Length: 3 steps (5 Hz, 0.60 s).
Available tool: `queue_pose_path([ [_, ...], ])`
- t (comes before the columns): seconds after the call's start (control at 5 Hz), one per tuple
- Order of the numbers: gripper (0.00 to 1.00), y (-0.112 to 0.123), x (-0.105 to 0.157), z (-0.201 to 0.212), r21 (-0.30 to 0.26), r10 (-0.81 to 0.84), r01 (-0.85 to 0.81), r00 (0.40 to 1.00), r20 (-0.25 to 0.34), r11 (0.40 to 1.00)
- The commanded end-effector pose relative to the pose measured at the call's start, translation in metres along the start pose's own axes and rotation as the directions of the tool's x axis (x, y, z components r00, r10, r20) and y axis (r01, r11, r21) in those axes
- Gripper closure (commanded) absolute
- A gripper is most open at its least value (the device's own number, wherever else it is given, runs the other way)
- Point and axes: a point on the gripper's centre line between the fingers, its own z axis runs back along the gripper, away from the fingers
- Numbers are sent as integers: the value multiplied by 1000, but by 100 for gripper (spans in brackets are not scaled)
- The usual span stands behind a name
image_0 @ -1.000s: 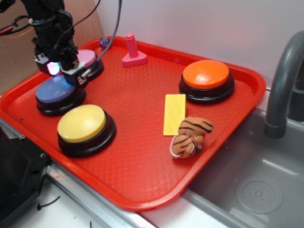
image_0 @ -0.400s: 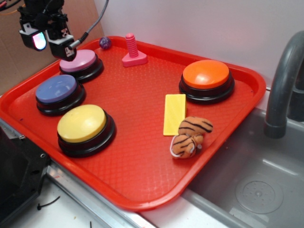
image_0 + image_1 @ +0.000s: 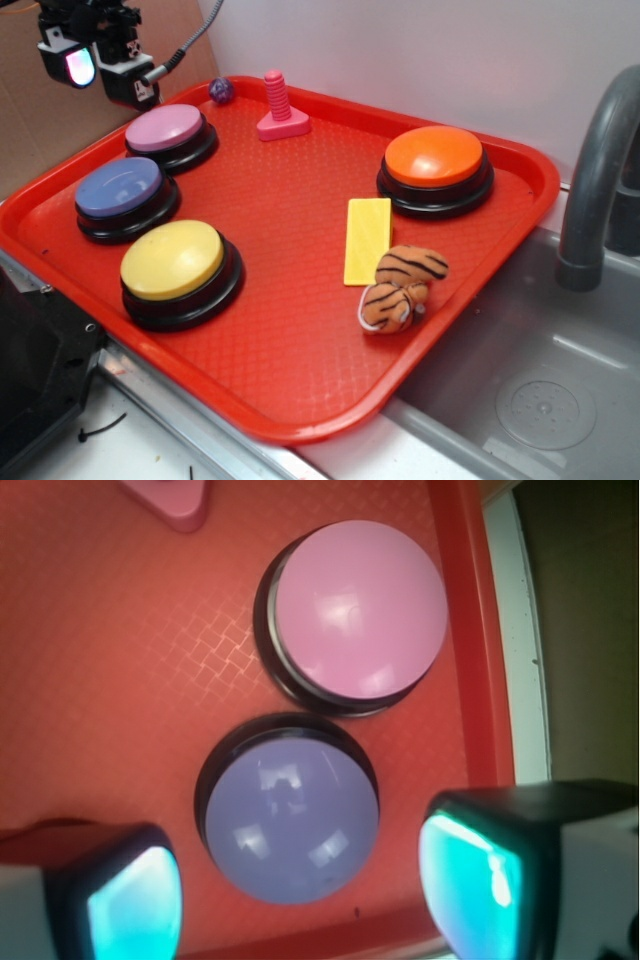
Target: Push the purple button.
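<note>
A red plastic tray [image 3: 300, 380] with a textured floor carries everything here, and beside its right edge sits a grey sink basin [image 3: 545, 390] with a dark grey faucet [image 3: 595, 170].

The round purple push button on a black base [image 3: 125, 195] sits near the tray's left edge, between a round pink push button on a black base [image 3: 165, 133] toward the far left corner and a round yellow push button on a black base [image 3: 175, 265] toward the near edge. In the wrist view the purple button [image 3: 290, 818] lies just beside the pink one [image 3: 360, 608], their black bases nearly touching.

The black end effector [image 3: 97, 68] hangs in the air above the purple button, touching nothing. Its fingers [image 3: 490, 880] glow teal on their inner faces and stand wide apart, holding nothing; in the wrist view the purple button shows between them.

A round orange push button on a black base [image 3: 435, 165] sits near the tray's far right corner. A flat yellow rectangular block [image 3: 367, 240] lies in front of it, and a small striped plush tiger [image 3: 400, 290] rests just beside the block's near end. A pink plastic screw-shaped toy [image 3: 280, 108] stands upright by the far edge, with a small dark purple ball [image 3: 221, 91] near it at the rim.
</note>
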Motion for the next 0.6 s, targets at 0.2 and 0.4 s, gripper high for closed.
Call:
queue_pose_path([
  [0.2, 0, 1, 5, 39, -7, -8, 9, 995, 99, 1000],
  [0.4, 0, -1, 2, 49, -11, -8, 9, 993, 116, 1000],
])
